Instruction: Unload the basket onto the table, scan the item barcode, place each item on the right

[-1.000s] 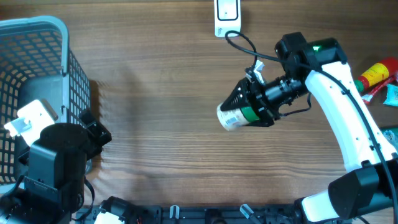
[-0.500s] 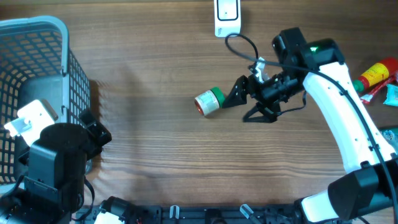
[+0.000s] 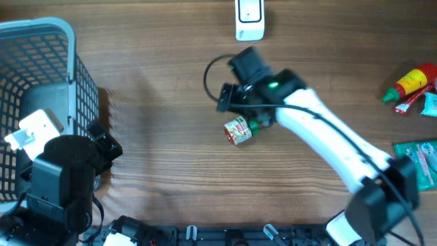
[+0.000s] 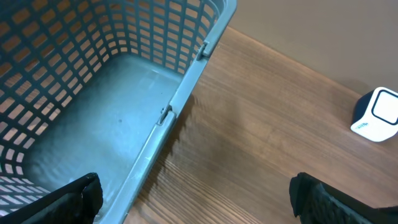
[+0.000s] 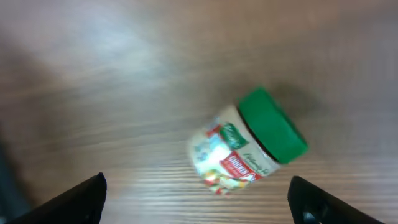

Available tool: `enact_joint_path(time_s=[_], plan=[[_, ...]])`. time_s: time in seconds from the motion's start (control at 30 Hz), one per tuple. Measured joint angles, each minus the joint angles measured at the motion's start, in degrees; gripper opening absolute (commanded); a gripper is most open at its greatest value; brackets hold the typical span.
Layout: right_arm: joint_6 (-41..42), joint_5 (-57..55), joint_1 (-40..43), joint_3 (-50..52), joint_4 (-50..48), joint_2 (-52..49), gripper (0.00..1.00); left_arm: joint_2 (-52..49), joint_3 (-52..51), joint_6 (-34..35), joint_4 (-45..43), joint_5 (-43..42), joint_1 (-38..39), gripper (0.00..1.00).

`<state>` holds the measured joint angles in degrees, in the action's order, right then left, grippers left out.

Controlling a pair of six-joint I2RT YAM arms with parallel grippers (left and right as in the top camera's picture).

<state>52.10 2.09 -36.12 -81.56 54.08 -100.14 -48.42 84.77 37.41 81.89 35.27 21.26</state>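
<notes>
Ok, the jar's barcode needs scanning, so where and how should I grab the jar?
Take the jar across its labelled body, behind the green lid, coming down from above. It lies on its side on the table, so its rounded flanks are free, and a grip across its length should stop it rolling.

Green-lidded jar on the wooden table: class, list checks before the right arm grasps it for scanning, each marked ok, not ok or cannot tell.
1. Small green-lidded jar lies on its side, free of the fingers: ok.
2. Right gripper open and empty: ok.
3. Barcode facing up: cannot tell, label blurred.
4. White box-shaped scanner unobstructed: ok.
5. Left gripper open, away over the blue plastic basket: ok.
</notes>
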Motion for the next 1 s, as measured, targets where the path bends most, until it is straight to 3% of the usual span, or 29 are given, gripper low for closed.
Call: enact_joint_path(time_s=[0.13,0.23,0.63,0.7,0.73,0.8,0.9,0.93,1.0], plan=[[16.4,-0.8,-0.5,1.7,3.0,-5.5,0.93,0.0,0.0,0.0,0.0,0.0,0.0,1.00],[23.1,-1.3,-0.5,1.7,1.4,-5.7,0.90,0.0,0.0,0.0,0.0,0.0,0.0,1.00],[31.5,0.7,-0.2,1.7,-4.2,-14.3,0.85,0.0,0.0,0.0,0.0,0.0,0.0,1.00],[30.1,0.7,0.1,1.6,-5.7,-15.1,0.83,0.0,0.0,0.0,0.0,0.0,0.0,1.00],[28.2,0.7,0.2,1.7,-7.0,-15.3,0.73,0.0,0.0,0.0,0.0,0.0,0.0,1.00],[21.3,0.7,0.2,1.7,-9.3,-15.3,0.73,0.0,0.0,0.0,0.0,0.0,0.0,1.00],[7.6,1.3,0.2,1.6,-10.0,-15.3,0.78,0.0,0.0,0.0,0.0,0.0,0.0,1.00],[3.2,2.0,0.3,1.7,-10.0,-15.3,0.85,0.0,0.0,0.0,0.0,0.0,0.0,1.00],[-13.3,5.0,0.8,1.6,-7.5,-15.3,0.93,0.0,0.0,0.0,0.0,0.0,0.0,1.00]])
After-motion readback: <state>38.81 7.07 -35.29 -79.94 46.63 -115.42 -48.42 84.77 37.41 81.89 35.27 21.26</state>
